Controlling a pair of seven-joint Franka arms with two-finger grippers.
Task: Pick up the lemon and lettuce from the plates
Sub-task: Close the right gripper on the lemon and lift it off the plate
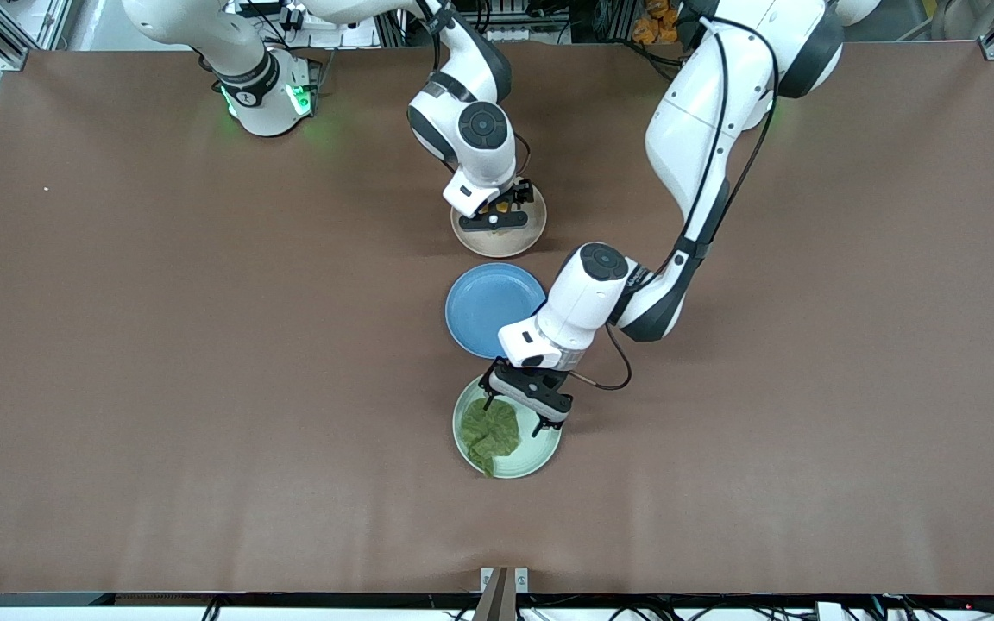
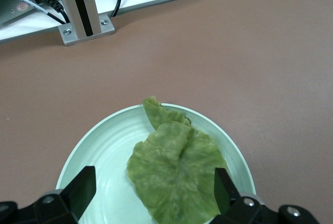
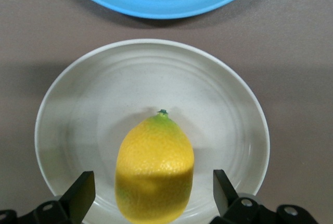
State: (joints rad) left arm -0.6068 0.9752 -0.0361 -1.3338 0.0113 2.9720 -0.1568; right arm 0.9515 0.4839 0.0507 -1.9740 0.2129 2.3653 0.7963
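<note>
Left gripper (image 1: 516, 413) spread over lettuce (image 1: 491, 433) on mint plate (image 1: 540, 453): limp, light; pinch your hold at thick centre fold.
Right gripper (image 1: 498, 210) spread astride lemon (image 3: 154, 168) on beige plate (image 1: 521, 244): firm, slick; grip across middle.

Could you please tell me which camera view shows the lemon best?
The right wrist view: the lemon is large and clear, lying on the beige plate between the right gripper's open jaws. The front view shows only a yellow sliver under that gripper; the left wrist view shows none.

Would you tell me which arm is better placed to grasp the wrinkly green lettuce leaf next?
The left arm: its end effector hangs open right over the wrinkly green lettuce leaf on the pale mint-green plate, while the right end effector is open around the yellow lemon.
</note>
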